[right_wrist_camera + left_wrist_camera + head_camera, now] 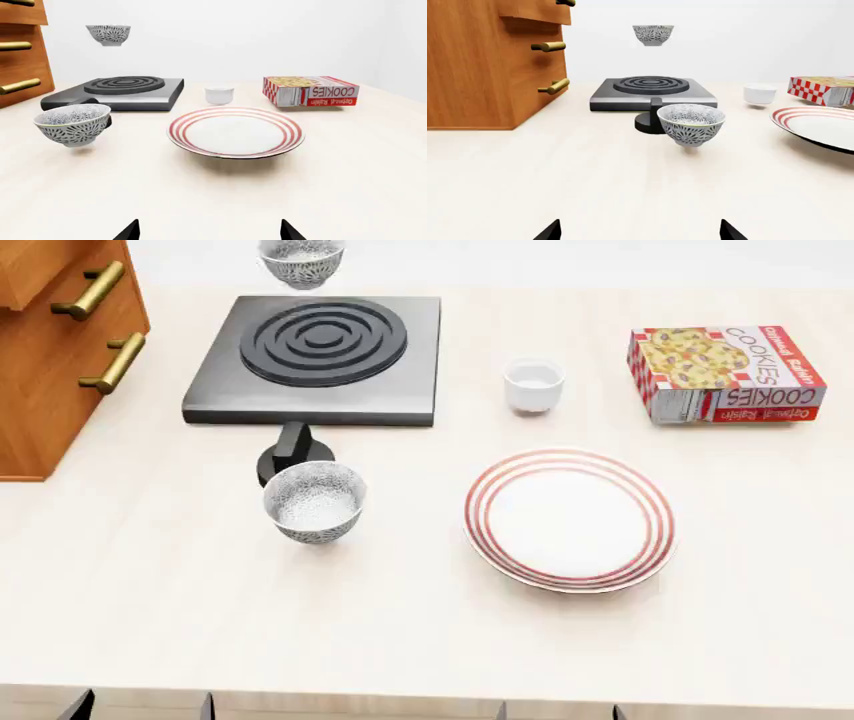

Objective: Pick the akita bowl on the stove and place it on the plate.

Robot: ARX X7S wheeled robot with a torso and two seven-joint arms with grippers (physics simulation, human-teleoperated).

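the speckled black-and-white akita bowl point(302, 262) appears suspended above the dark-grey square stove point(320, 358), unheld. both grippers' tips are seen spread and empty. its rim should be approached first, the near lookalike bowl point(315, 502) being avoided.

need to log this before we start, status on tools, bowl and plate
Both tools open, empty, back from the objects. Patterned bowl hangs above the stove; lookalike bowl by the knob. Plate bare, path clear.
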